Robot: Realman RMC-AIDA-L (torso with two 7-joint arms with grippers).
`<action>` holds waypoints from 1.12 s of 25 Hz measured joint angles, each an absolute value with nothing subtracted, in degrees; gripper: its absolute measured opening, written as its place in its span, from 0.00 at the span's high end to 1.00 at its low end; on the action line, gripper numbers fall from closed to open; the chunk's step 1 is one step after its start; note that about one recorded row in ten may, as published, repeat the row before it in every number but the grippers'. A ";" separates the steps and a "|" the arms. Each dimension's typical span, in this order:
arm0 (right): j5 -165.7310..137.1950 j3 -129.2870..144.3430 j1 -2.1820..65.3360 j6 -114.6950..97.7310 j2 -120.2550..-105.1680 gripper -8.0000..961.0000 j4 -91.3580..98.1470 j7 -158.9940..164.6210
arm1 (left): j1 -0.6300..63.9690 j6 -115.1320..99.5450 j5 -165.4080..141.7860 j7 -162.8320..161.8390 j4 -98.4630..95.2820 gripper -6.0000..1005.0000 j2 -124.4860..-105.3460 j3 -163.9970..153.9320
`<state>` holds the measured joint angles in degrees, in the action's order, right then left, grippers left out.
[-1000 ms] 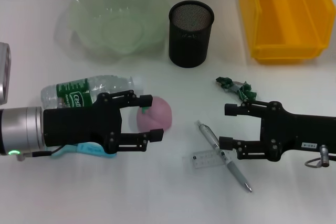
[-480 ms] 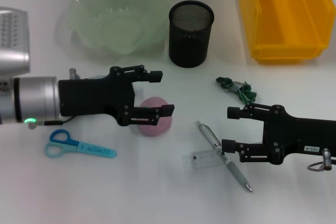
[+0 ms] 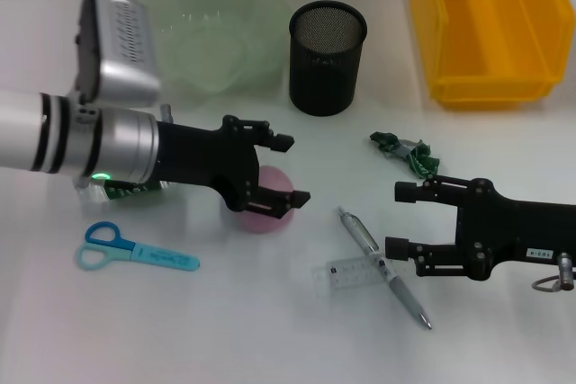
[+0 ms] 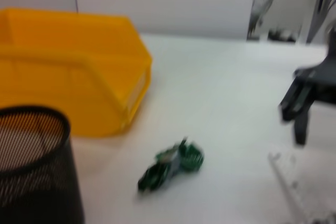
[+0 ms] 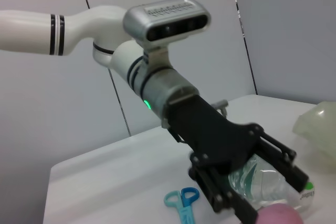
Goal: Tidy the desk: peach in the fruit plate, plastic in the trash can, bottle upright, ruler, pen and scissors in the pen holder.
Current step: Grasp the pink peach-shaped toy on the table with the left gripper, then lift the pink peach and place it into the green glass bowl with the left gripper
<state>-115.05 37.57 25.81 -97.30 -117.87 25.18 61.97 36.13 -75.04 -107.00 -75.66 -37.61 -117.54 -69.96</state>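
The peach (image 3: 263, 205) sits on the desk (image 3: 225, 330) near its middle, well short of the fruit plate (image 3: 202, 29) by the far edge. The left gripper (image 3: 286, 170) hangs right over it, fingers spread wide and holding nothing. The right gripper (image 3: 402, 218) is open and empty too, just beside the pen (image 3: 382, 267) and ruler (image 3: 351, 272). Scissors (image 3: 135, 249) lie toward the near left corner.

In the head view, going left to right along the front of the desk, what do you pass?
Scissors → left gripper over the peach → ruler → pen → right gripper.
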 joint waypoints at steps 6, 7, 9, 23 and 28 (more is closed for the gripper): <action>-115.08 37.53 25.84 -97.30 -117.75 0.19 25.11 61.97 | 37.72 -71.36 -113.06 -78.24 -37.74 0.19 -118.42 -70.48; -115.09 37.53 25.84 -97.30 -117.72 0.19 25.09 61.97 | 37.74 -71.24 -113.28 -78.36 -37.74 0.19 -118.42 -70.46; -115.11 37.52 25.82 -97.30 -117.70 0.19 25.05 61.97 | 37.80 -70.86 -114.12 -78.72 -37.75 0.19 -118.38 -70.25; -115.14 37.53 25.66 -97.30 -117.68 0.20 25.05 62.11 | 37.64 -70.09 -117.77 -78.80 -37.94 0.30 -118.42 -70.57; -115.14 37.52 25.59 -97.29 -117.68 0.20 25.05 62.13 | 37.35 -70.80 -117.76 -78.40 -38.73 0.61 -118.45 -70.57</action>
<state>-115.14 37.53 25.59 -97.29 -117.68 25.05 62.13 37.35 -70.80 -117.76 -78.40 -38.73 -118.45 -70.57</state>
